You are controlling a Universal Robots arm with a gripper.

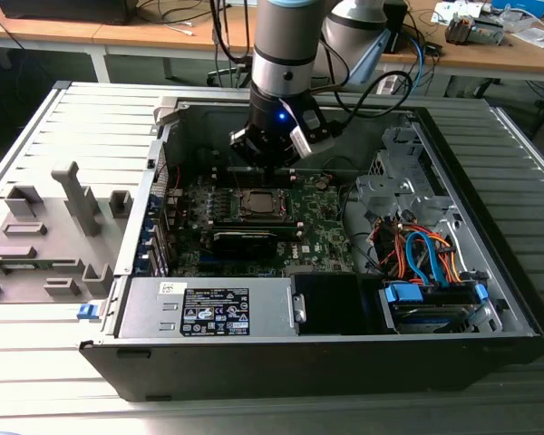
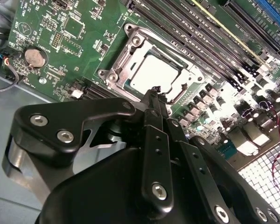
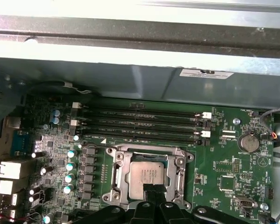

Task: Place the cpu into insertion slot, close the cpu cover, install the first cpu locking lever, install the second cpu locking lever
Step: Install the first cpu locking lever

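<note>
The cpu is a pale silver square lying flat in the socket on the green motherboard. The cpu cover, a silver metal frame, lies down around the chip, which shows through its square opening. My gripper hovers at the socket's edge with its black fingers pressed together and nothing between them. In the exterior view the gripper hangs over the socket inside the open computer case. I cannot make out how the locking levers stand.
Memory slots run beside the socket and a coin battery sits near it. The case holds a power supply, a black card, coloured cables and a drive bay. Grey fixtures stand at the exterior view's left.
</note>
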